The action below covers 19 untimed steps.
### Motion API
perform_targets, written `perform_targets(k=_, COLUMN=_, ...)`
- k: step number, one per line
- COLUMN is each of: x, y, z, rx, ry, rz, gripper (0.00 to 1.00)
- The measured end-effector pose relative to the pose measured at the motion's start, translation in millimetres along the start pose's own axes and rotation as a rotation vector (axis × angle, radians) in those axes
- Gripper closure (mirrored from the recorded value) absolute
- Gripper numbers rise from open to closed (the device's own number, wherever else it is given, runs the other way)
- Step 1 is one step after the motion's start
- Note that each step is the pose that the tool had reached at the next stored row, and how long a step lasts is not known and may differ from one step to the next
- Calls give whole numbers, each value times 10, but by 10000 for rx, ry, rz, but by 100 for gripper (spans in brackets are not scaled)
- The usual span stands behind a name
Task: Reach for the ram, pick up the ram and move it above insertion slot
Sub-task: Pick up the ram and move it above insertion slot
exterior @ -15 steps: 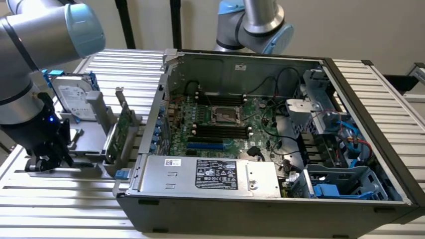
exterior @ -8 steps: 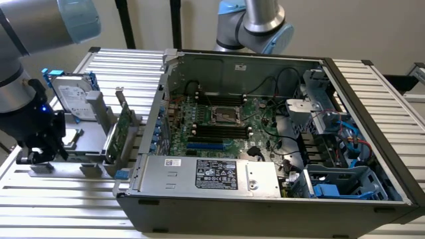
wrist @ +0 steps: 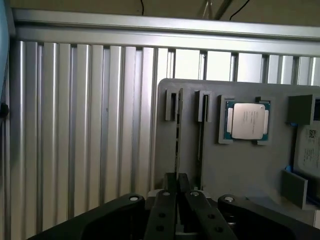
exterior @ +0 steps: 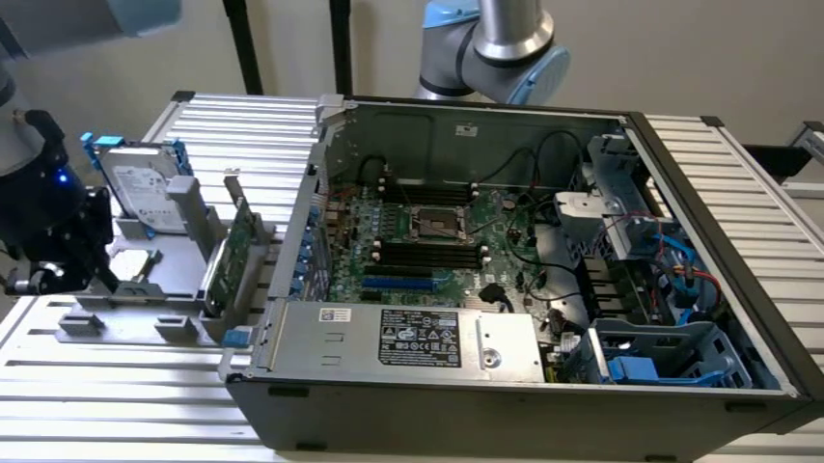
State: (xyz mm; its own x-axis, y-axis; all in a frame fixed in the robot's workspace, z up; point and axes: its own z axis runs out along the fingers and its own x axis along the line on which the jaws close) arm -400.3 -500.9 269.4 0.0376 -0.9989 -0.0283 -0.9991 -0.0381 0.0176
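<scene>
Black tool (wrist: 177, 177) clamped on ram (wrist: 177, 131), edge-on in grey holder (wrist: 240, 165); grip end hidden.

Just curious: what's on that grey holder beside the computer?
A processor chip, hard drive, green expansion card, and a ram stick standing edge-on, its lower edge hidden from sight.

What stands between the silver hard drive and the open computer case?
A green expansion card, upright in the grey holder, stands between the hard drive and the case; the exterior view shows it.
</scene>
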Motion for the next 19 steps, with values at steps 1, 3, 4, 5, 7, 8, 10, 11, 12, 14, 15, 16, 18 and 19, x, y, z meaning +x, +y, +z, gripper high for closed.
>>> perform_targets(k=1, x=-1, y=-5, z=-46, rx=-2, ry=1, rz=1, gripper=87)
perform_targets(k=3, x=-4, y=-27, z=-140, rx=-1, ry=1, rz=-1, gripper=87)
perform_targets(k=4, x=-4, y=-43, z=-185, rx=-1, ry=1, rz=-1, gripper=87)
perform_targets(k=5, x=-5, y=-63, z=-231, rx=-3, ry=2, rz=-1, gripper=87)
perform_targets(k=7, x=-7, y=-116, z=-324, rx=-1, ry=1, rz=-3, gripper=87)
perform_targets(k=8, x=-7, y=-142, z=-369, rx=-2, ry=1, rz=-3, gripper=87)
perform_targets(k=10, x=-8, y=-192, z=-457, rx=0, ry=0, rz=-5, gripper=87)
perform_targets(k=11, x=-9, y=-221, z=-508, rx=-2, ry=2, rz=-5, gripper=87)
perform_targets(k=12, x=-9, y=-247, z=-552, rx=-1, ry=0, rz=-6, gripper=87)
perform_targets(k=14, x=-14, y=-302, z=-644, rx=0, ry=0, rz=-7, gripper=87)
perform_targets(k=15, x=-16, y=-329, z=-690, rx=-2, ry=1, rz=-7, gripper=87)
perform_targets(k=16, x=-17, y=-356, z=-736, rx=-1, ry=1, rz=-7, gripper=87)
perform_targets(k=18, x=-21, y=-410, z=-828, rx=-2, ry=1, rz=-7, gripper=87)
perform_targets(k=19, x=-22, y=-437, z=-873, rx=0, ry=0, rz=-7, gripper=87)
